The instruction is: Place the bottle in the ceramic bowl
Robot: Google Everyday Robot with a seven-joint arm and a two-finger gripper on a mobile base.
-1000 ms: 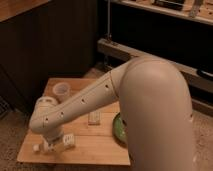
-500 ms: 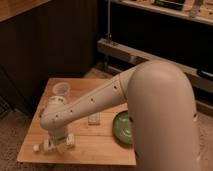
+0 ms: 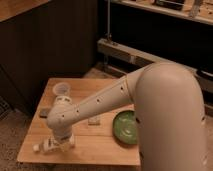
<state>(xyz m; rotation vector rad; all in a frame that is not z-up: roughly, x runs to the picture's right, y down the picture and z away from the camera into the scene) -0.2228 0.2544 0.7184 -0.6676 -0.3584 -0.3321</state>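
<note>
Wooden worktop [image 3: 102,149] carries all items. Reference landmark: the ceramic bowl [image 3: 124,128], glossy green, at the worktop's right side and partly hidden by the robot's white body.

Change noted: over the last second the arm [image 3: 100,104] has swung clear of the ceramic bowl, so more of its mottled interior is now exposed. The end effector [image 3: 64,141] has remained low, a little above the worktop, well to the left of the ceramic bowl and nearer the front edge.

Position of the bottle [image 3: 46,146]: lying on its side on the worktop, well to the left of the ceramic bowl, immediately beside the end effector on the side away from the bowl. Its position has barely shifted across the three views.

End effector state: cannot be determined. Contact with the bottle cannot be determined either, and a secure hold is not confirmed.

Assessment: the task is at the pick-up stage. The bottle is not lifted and the ceramic bowl holds nothing. With the bowl uncovered, the transfer path rightward looks unobstructed. A whitish cup [image 3: 61,90] stands left of and behind the ceramic bowl, off that path.
</note>
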